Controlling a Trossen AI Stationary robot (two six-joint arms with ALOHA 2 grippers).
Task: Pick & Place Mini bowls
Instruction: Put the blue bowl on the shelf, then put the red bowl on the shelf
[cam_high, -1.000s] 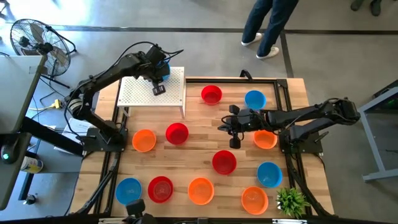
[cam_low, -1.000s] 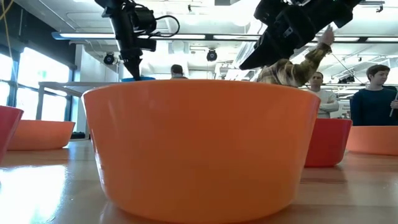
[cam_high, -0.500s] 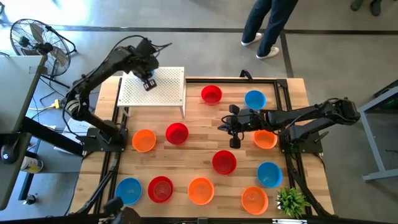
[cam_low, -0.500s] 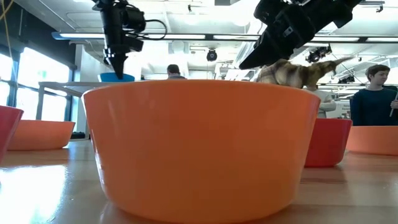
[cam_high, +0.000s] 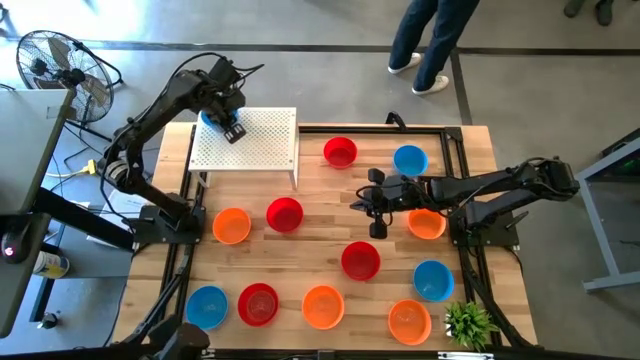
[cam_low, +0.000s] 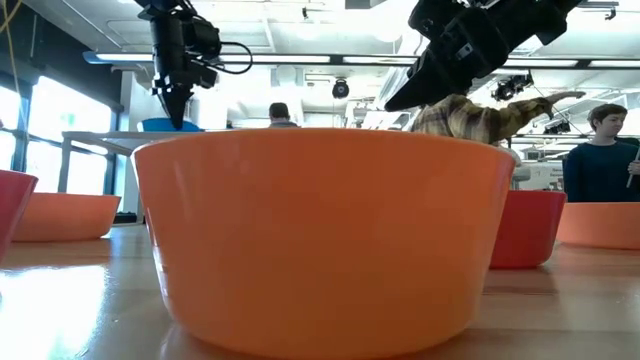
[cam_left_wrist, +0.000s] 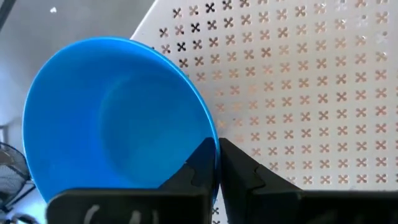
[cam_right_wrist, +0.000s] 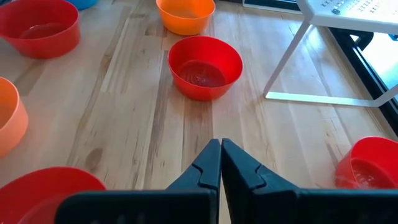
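Observation:
My left gripper is at the far-left corner of the white perforated stand, shut on a blue mini bowl. In the left wrist view the blue bowl reaches partly past the stand's corner. My right gripper is shut and touches nothing, above the table's middle beside an orange bowl. Several red, blue and orange bowls stand upright on the wooden table, among them a red one ahead of the right gripper. My left gripper pinches the blue bowl's rim between its two fingers, one finger inside the bowl and one outside, coming from above. The bowl sits open side up at the stand's corner. Whether its base rests on the stand I cannot tell.
A large orange bowl fills the low view close to that camera. A small green plant stands at the near right corner. A fan stands left of the table, and a person's legs are beyond the far edge.
My left gripper has carried the blue bowl across the top of the stand toward the table's left and slightly toward the far edge, ending at the stand's far-left corner. My right arm has kept still.

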